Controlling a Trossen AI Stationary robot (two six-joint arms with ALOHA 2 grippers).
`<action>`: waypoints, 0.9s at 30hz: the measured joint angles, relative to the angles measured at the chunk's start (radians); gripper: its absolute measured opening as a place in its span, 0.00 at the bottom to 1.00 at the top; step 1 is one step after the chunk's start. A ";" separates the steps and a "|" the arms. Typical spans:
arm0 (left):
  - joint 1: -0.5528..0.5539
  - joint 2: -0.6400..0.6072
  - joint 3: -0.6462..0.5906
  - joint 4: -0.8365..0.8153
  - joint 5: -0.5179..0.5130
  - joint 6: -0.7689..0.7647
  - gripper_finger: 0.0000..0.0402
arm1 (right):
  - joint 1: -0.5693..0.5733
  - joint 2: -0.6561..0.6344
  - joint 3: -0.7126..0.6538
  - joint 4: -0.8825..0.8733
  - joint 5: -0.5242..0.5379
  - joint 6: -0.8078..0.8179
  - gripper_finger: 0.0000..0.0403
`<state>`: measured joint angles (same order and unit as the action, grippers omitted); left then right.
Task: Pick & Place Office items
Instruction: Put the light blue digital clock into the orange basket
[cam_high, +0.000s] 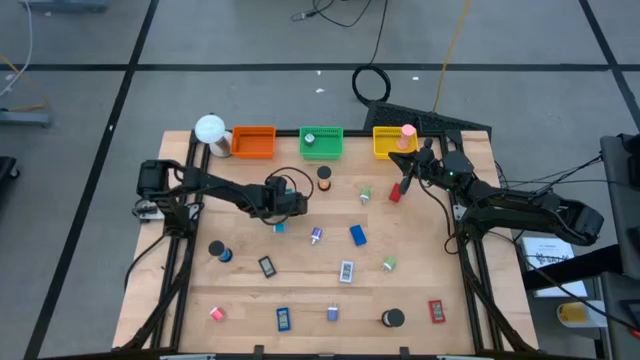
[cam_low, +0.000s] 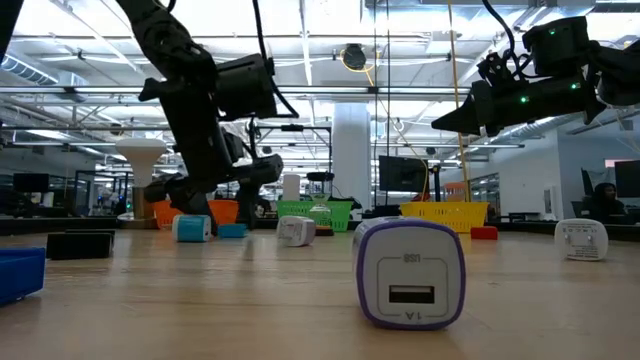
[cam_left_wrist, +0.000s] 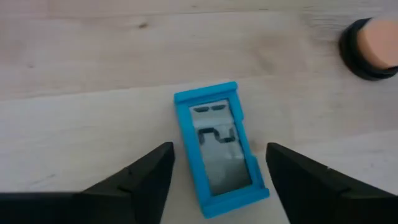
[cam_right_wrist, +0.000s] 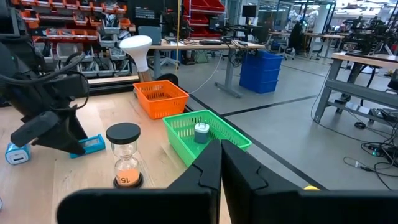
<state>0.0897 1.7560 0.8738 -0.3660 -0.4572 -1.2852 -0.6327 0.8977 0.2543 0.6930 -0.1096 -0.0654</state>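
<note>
Straddling: my left pincer (cam_left_wrist: 214, 180) hangs spread over the blue flat piece (cam_left_wrist: 221, 149), one finger on each long side, so a pinch would catch its narrow width.
Blue piece: flat on the table (cam_high: 240, 290), centre-left in the high view, touching neither finger.
Hourglass (cam_right_wrist: 126, 155): upright just past it, clear of my reach.
Right pincer (cam_high: 400, 186): pressed together, empty, waiting near the yellow tray (cam_high: 388, 143) at upper right.
Other pieces: scattered across the table's lower half.
</note>
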 joint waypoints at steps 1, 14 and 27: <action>0.002 0.001 0.001 -0.012 0.003 0.000 0.60 | 0.000 0.000 0.000 0.000 0.000 0.000 0.00; 0.042 -0.108 -0.002 -0.199 0.018 0.054 0.37 | 0.000 0.000 0.000 0.000 0.000 -0.002 0.00; 0.337 -0.370 -0.002 -0.244 0.019 0.323 0.38 | 0.000 0.008 0.000 0.007 0.000 -0.001 0.00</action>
<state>0.4263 1.3864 0.8722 -0.6101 -0.4378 -0.9619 -0.6331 0.9056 0.2543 0.7002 -0.1093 -0.0662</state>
